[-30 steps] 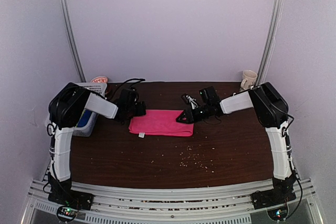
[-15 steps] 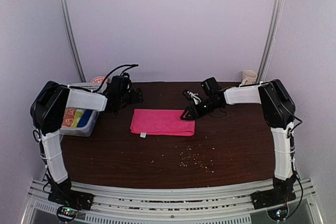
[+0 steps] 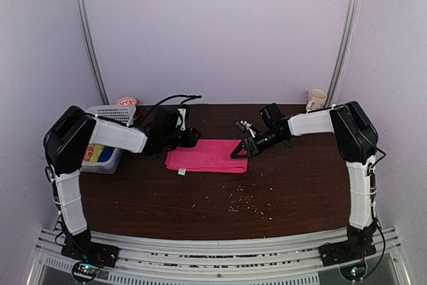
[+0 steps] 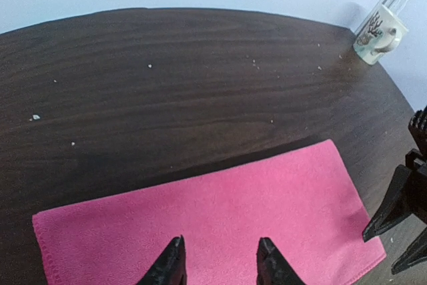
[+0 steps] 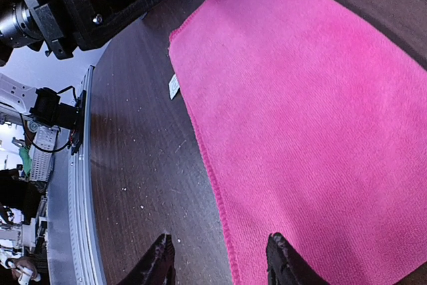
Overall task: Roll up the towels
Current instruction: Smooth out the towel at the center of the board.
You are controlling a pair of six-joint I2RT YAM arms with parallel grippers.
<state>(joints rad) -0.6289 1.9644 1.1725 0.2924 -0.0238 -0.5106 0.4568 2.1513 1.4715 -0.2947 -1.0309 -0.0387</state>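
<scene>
Half a second back the left gripper point(image 3: 192, 137) had pulled off toward 9 o'clock, up by the basket point(image 3: 110, 115). Now it's swung back in over the pink towel point(image 3: 210, 157)'s 10 o'clock corner, further in than a second ago. That arm also covered most of the basket a second ago and more of it shows now, while the right gripper point(image 3: 239, 151) only crept a touch toward 3 o'clock at the towel's 3 o'clock edge, its arm stretched flatter than a second ago.
</scene>
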